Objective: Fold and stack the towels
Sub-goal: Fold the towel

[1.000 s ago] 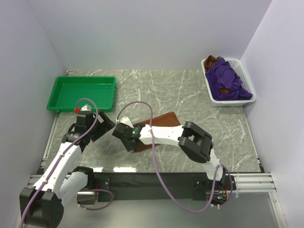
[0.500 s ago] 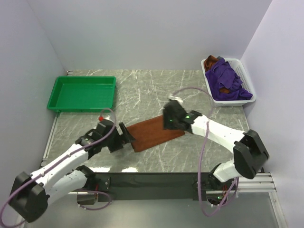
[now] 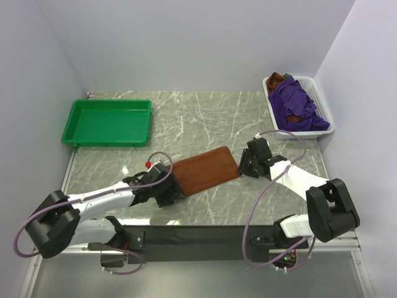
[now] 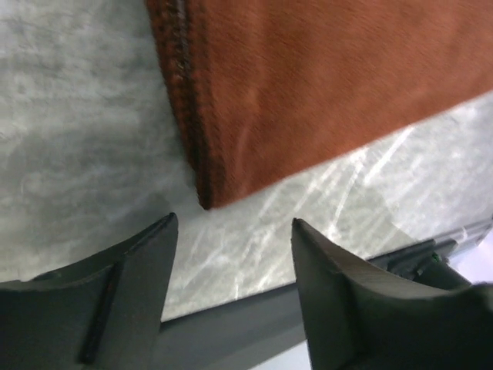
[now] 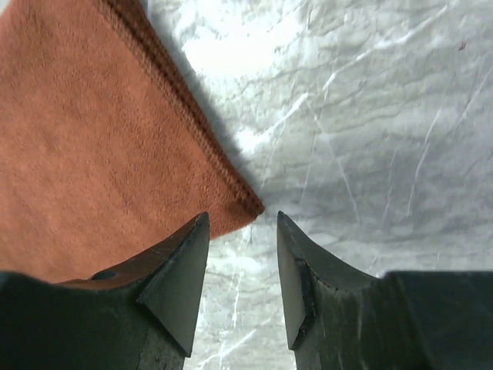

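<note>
The left end effector (image 4: 231, 254) is open wide and holds nothing. Its tips sit just beside one corner of the folded brown towel (image 3: 205, 171). The right end effector (image 5: 243, 258) is open a little, empty, by another corner. Both arms reach low over the tabletop (image 3: 205, 118).

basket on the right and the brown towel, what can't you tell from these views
- Basket, top view: the towel count; purple towels overlap in a heap, too small to separate.
- Brown towel: its layer count; top view shows only the upper face, left wrist edge is blurred.
- Both wrist views: frame edges cut off most of the towel.
</note>
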### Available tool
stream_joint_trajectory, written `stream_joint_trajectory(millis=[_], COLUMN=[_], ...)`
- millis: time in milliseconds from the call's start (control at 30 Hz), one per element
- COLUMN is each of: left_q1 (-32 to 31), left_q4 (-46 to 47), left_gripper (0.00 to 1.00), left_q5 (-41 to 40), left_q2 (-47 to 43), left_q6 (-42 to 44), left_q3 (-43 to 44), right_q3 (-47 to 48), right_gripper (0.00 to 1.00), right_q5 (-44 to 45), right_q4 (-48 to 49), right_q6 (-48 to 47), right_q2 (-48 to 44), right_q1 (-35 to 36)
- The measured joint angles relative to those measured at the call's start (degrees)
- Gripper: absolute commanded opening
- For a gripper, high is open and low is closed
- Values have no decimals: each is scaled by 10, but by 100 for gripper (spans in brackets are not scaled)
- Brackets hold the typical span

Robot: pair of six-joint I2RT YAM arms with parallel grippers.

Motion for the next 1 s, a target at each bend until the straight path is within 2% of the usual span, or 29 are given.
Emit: stream_joint_trajectory(millis=[367,800,833,867,1000], left_q1=[-3,-3,-3,-3,-3], left_q4=[16,47,50,51,45], left_gripper=[49,47,45,38,26], left_q5=[-19,-27,-27,-27,-34], left_q2=[17,23,23,23,23], left_q6=[-31,-61,-63,-64,-71], left_q3=[0,-17,-19,-19,-23], right_q3=[-1,-1,1,1,1], right_gripper=[47,47,47,47,46], right_q5=[-25,-51,-52,-52,-52], right_q4=[51,74,77,80,88], right_q6=[0,8,9,10,16], right_q2=[17,58,59,61,64], right_q1=[-17,-38,-39,-39,-39])
